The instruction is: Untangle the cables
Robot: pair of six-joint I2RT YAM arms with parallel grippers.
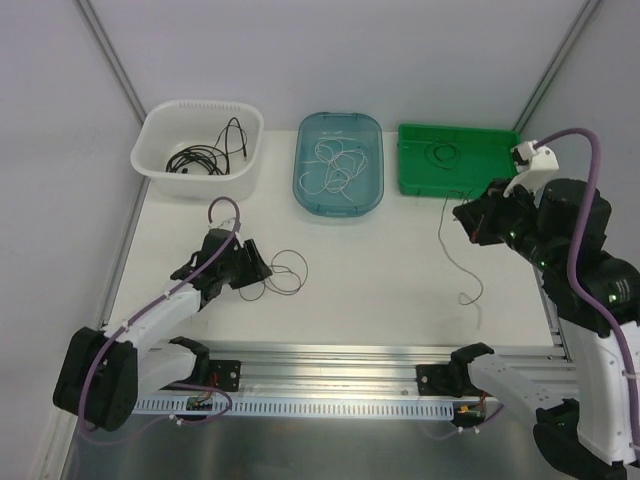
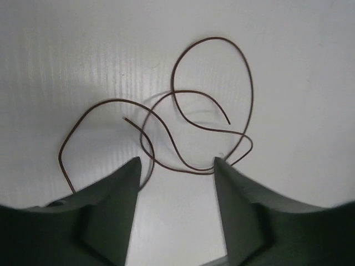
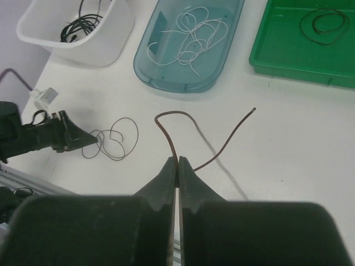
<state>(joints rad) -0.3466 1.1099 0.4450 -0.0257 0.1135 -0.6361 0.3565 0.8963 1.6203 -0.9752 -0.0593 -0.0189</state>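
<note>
A tangle of thin brown cable point(image 1: 285, 272) lies looped on the white table, also in the left wrist view point(image 2: 213, 38) and the right wrist view point(image 3: 113, 143). My left gripper point(image 1: 262, 272) is open and low at the tangle's left edge, with a strand running between the fingertips point(image 2: 176, 162). My right gripper point(image 1: 462, 215) is raised at the right and shut point(image 3: 178, 162) on another brown cable point(image 3: 166, 124), which hangs down to the table point(image 1: 441, 235).
At the back stand a white basket point(image 1: 150, 130) with black cables point(image 1: 200, 158), a blue tray point(image 1: 300, 180) with white cables point(image 1: 338, 165), and a green tray point(image 1: 480, 160) with a coiled dark cable point(image 1: 443, 155). An aluminium rail point(image 1: 330, 360) runs along the near edge.
</note>
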